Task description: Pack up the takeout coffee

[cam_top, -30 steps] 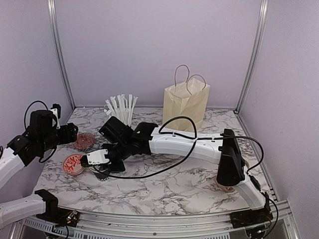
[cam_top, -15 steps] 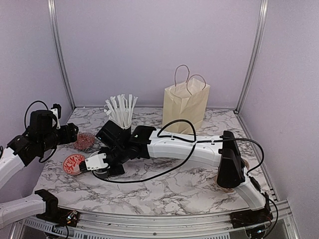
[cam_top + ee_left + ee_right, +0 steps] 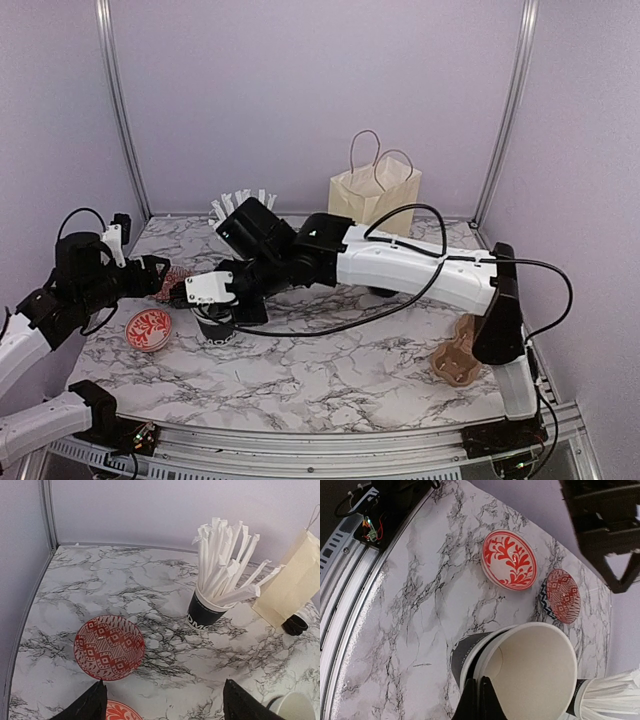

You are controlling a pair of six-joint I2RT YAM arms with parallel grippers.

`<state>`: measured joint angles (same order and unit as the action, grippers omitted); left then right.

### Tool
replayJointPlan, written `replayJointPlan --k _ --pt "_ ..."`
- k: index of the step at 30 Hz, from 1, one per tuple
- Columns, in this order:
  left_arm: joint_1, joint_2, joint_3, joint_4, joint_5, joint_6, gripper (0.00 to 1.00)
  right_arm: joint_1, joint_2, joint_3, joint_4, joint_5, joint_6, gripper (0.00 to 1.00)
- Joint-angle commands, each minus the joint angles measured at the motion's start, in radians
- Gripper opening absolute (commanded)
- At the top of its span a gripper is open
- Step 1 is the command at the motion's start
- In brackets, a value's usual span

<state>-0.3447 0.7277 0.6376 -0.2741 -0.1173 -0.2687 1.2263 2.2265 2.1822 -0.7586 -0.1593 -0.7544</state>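
Observation:
The takeout coffee cup, black with a white band, shows no lid in the right wrist view. Its cream inside is open, and it looks like two nested cups. My right gripper is shut on its near rim and holds it tilted. From above, the cup sits low at the table's left-middle under my right gripper. Its rim shows at the bottom right of the left wrist view. My left gripper is open and empty above the table, at the left.
The like cup with white wrapped straws stands behind, and the cream paper bag stands at the back. A small black round thing lies by the bag's foot. Two red patterned bowls lie left. A tan object lies front right.
My right arm has risen and swung its elbow right, drawing the cup a little back and right. My left gripper has edged toward the red bowl.

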Motion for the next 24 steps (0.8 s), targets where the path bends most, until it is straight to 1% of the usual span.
replayJointPlan --k 1,2,3,5,9,11,13,18,21,24 --pt "-0.004 -0.159 -0.09 0.221 0.252 0.044 0.89 -0.092 -0.153 -0.033 0.019 -0.07 0.096 0.0" --pt "-0.014 -0.199 -0.115 0.289 0.297 0.031 0.97 -0.119 -0.179 -0.053 0.024 -0.086 0.11 0.0" --pt "-0.03 -0.215 -0.136 0.324 0.334 0.021 0.99 -0.139 -0.202 -0.075 0.027 -0.102 0.123 0.0" --pt "-0.072 -0.214 -0.141 0.345 0.356 0.025 0.99 -0.182 -0.249 -0.12 0.04 -0.136 0.152 0.0" --pt "-0.147 -0.147 -0.115 0.343 0.383 0.066 0.99 -0.268 -0.329 -0.206 0.061 -0.219 0.19 0.0" --pt "-0.199 -0.091 -0.091 0.339 0.393 0.119 0.97 -0.3 -0.36 -0.229 0.06 -0.262 0.198 0.0" --pt "-0.261 -0.032 -0.043 0.324 0.364 0.187 0.97 -0.318 -0.399 -0.255 0.059 -0.289 0.2 0.0" --pt "-0.426 0.144 0.074 0.284 0.298 0.355 0.99 -0.327 -0.468 -0.33 0.071 -0.315 0.204 0.0" --pt "-0.474 0.281 0.146 0.245 0.263 0.407 0.99 -0.328 -0.497 -0.361 0.072 -0.347 0.209 0.0" --pt "-0.506 0.377 0.172 0.262 0.238 0.418 0.99 -0.327 -0.521 -0.384 0.07 -0.378 0.213 0.0"
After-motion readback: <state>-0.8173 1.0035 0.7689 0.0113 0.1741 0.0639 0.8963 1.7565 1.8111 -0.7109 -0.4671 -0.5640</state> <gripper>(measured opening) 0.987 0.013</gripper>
